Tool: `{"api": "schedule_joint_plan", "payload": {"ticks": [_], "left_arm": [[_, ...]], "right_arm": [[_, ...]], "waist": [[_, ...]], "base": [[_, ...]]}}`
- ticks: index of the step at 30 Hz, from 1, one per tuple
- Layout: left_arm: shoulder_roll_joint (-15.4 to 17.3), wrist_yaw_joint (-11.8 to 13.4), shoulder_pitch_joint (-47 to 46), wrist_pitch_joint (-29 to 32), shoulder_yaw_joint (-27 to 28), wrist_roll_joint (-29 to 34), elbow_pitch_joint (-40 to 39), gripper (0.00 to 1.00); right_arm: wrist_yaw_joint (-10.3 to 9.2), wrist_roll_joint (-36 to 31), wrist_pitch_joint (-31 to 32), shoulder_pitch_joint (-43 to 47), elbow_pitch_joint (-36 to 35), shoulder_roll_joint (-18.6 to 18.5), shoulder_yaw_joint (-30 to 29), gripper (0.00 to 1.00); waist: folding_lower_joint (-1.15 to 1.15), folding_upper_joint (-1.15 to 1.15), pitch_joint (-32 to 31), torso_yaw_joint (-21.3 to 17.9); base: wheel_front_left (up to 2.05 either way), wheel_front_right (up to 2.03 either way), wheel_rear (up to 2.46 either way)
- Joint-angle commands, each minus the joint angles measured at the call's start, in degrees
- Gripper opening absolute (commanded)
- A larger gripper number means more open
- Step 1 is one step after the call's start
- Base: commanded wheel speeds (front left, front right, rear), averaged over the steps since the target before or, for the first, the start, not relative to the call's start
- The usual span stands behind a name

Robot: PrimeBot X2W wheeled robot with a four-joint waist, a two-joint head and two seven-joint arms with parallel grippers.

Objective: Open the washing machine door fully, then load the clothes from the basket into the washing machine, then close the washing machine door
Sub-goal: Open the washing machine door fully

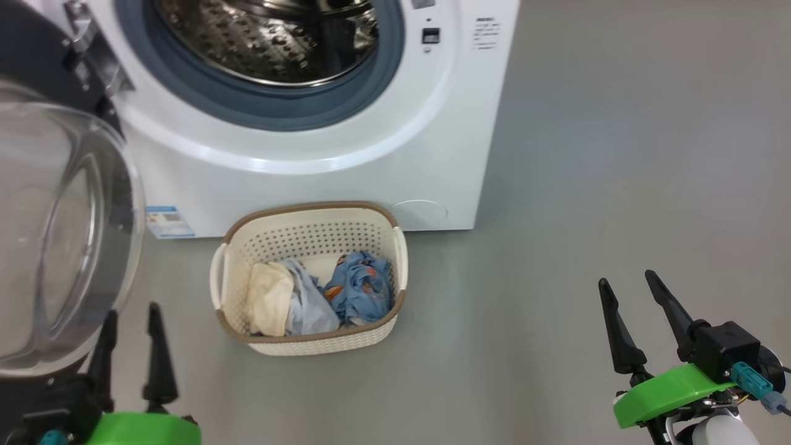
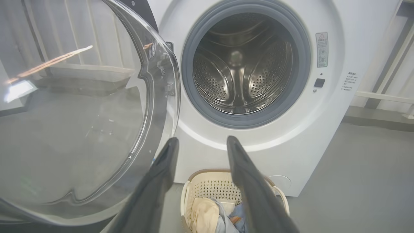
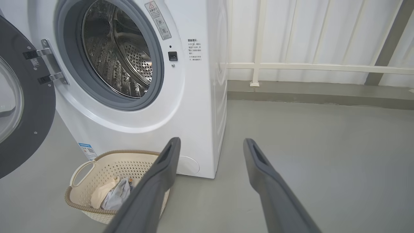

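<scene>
**Door swung out, both claws empty, clothes waiting in the basket**

We see the left claw (image 1: 131, 309) at lower left, fingers apart around nothing, just beside the glass bowl of the round black-rimmed washing machine door (image 1: 62, 235). The right claw (image 1: 625, 277) at lower right gapes wide, empty too. Our worry is that reaching for the small cream perforated basket (image 1: 309, 207) at frame centre could bump that door back over the white front-loading washing machine (image 1: 371, 167). The soft cream, pale blue and orange-print clothes (image 1: 321, 293) overlap, so one pinch may drag a second out onto the grey floor (image 1: 587, 185). As for writing, the blue label sticker (image 1: 167, 221), red-triangle warning sticker (image 2: 321, 49) and printed text block (image 1: 484, 32) are all too small to read, and we can't make out a brand.
</scene>
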Motion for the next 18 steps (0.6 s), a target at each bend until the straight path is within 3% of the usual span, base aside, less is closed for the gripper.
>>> {"api": "schedule_joint_plan", "payload": {"ticks": [1, 18], "left_arm": [[1.27, -0.12, 0.12, -0.32, 1.49, 0.54, -2.33, 0.98], [1.28, -0.75, 6.41, -0.32, 1.15, 0.87, -3.86, 1.0]], "right_arm": [[0.09, -0.22, -0.69, 0.54, -1.92, -0.1, 1.61, 1.0], [0.09, -0.25, -0.69, 3.95, -4.92, 0.16, 1.99, 1.0]], "waist": [[0.0, 0.0, -1.04, -1.99], [0.0, 0.0, -4.07, -5.15]], "base": [[0.0, 0.0, 0.0], [0.0, 0.0, 0.0]]}}
